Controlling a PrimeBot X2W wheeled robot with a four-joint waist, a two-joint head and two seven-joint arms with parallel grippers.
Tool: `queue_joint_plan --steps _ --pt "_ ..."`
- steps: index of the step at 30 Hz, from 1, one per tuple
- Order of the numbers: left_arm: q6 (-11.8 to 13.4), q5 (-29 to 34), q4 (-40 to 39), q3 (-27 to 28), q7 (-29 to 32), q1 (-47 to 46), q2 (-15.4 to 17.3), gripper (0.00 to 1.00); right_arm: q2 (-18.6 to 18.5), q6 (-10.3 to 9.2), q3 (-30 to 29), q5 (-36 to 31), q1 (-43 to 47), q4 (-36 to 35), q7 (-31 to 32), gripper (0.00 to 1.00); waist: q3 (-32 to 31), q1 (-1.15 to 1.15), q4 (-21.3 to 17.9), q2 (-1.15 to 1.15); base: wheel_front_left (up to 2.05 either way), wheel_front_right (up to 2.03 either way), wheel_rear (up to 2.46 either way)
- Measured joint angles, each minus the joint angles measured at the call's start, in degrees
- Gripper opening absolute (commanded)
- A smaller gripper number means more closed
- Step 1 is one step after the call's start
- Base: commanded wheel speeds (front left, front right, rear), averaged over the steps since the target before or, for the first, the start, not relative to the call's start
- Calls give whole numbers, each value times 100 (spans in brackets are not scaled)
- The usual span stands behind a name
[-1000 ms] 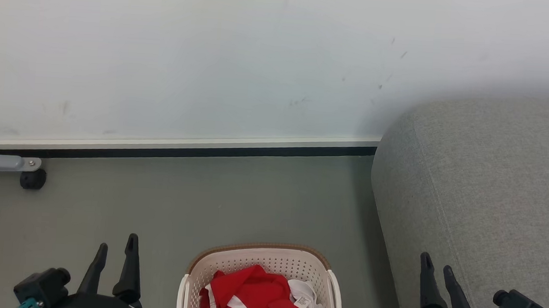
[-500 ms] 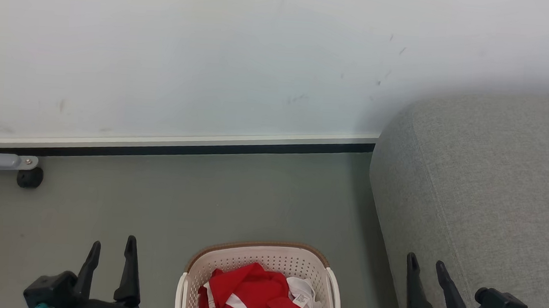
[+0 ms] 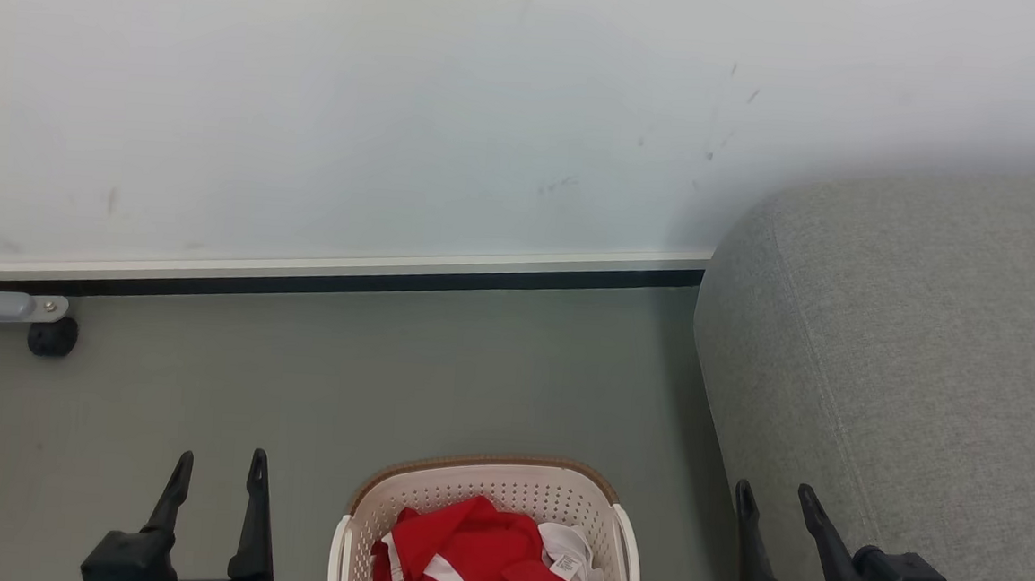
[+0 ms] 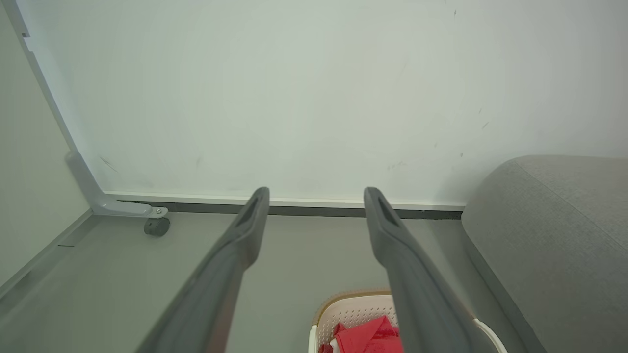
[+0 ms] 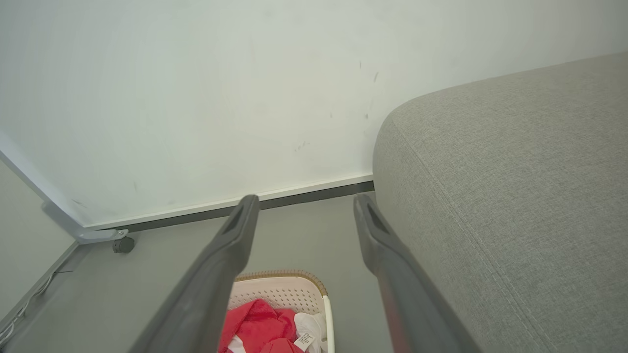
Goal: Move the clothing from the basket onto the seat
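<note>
Head view: one basket (image 3: 487, 493) stands on the floor (image 3: 386, 381) between two pincers, the left gripper (image 3: 221, 457) and right gripper (image 3: 773, 490), both spread, empty. One heap of red-and-white clothing (image 3: 466, 548) lies inside it; one seat (image 3: 927, 351) stands beside it.

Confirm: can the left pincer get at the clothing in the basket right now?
Probably yes. The left pincer hangs open and empty left of the basket. The basket has no lid, the red clothing lies exposed inside, and nothing stands between them.
</note>
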Motion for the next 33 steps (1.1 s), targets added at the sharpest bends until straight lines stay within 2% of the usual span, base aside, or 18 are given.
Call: queue_joint_plan --steps 11,33 --pt "91 730 -3 -59 -202 36 14 100 -21 -91 240 -800 0 7 -202 100 -65 0 -10 0 0 0 0" --pt "32 728 70 32 -202 143 -30 100 -20 -90 174 -822 26 7 -212 100 -128 0 -7 0 0 0 0"
